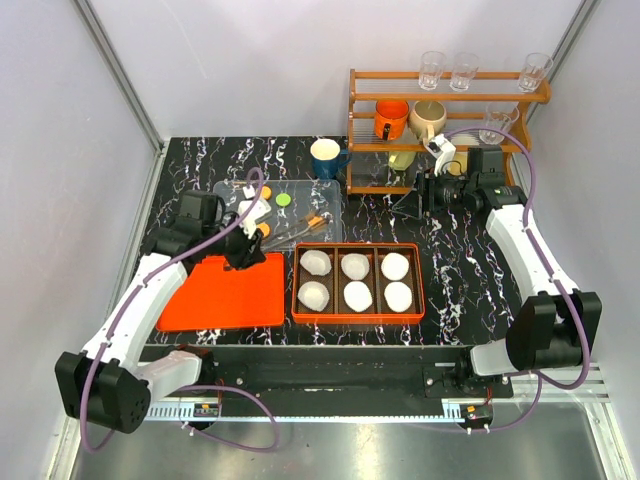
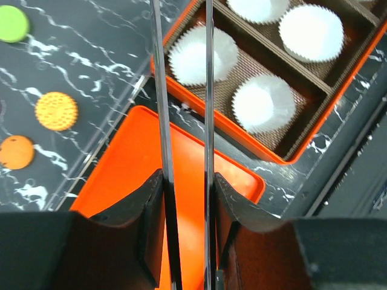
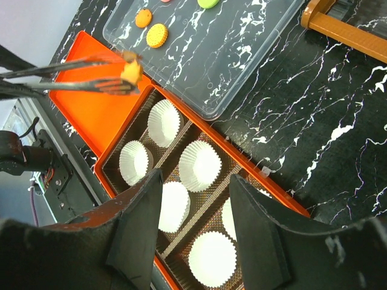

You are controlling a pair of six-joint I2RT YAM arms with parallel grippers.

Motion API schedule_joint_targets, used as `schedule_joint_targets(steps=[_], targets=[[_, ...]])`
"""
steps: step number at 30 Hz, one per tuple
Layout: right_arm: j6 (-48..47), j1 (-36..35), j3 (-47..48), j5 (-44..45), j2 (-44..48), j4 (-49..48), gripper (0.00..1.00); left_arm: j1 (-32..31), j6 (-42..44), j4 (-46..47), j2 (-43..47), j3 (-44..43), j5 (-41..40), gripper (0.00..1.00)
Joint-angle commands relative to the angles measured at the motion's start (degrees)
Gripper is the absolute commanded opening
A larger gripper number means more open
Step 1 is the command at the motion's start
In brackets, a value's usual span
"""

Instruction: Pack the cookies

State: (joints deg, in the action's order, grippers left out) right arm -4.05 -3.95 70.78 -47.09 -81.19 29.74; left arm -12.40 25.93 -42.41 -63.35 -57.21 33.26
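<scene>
Fig.: L claw (image 2: 188,178) clamped on tongs (image 2: 208,90) pinching a cookie (image 3: 130,71); R claw (image 3: 196,181) half open, empty. Risk: weak pinch, so cookie drops short of box (image 3: 230,151).

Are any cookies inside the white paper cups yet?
No, all six white paper cups in the orange box look empty from above.

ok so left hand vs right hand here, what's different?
Left hand is shut on long metal tongs pinching a small orange cookie; right hand is open and empty. Left hand hangs over the flat orange tray; right hand sits by the wooden rack. Both are black, two-fingered.
</scene>
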Motion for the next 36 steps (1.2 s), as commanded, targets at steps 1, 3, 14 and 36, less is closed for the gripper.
schedule_joint_targets(steps=[1,3,14,36], targets=[[-1.0,0.2,0.6,0.2,-0.2,-0.3,0.57,-3.1,4.6,-1.9,2.4,1.4,1.7,0.21],[-1.0,0.3,0.6,0.3,-0.3,-0.3,0.57,-4.7,5.8,-2.6,3.3,2.6,1.2,0.21],[-1.2,0.2,0.7,0.2,-0.6,0.1,0.57,-6.1,7.9,-3.4,5.3,7.8,-3.1,0.21],[-1.7,0.2,0.4,0.1,-0.7,0.3,0.57,-6.1,7.5,2.0,2.4,11.2,-5.3,0.32]])
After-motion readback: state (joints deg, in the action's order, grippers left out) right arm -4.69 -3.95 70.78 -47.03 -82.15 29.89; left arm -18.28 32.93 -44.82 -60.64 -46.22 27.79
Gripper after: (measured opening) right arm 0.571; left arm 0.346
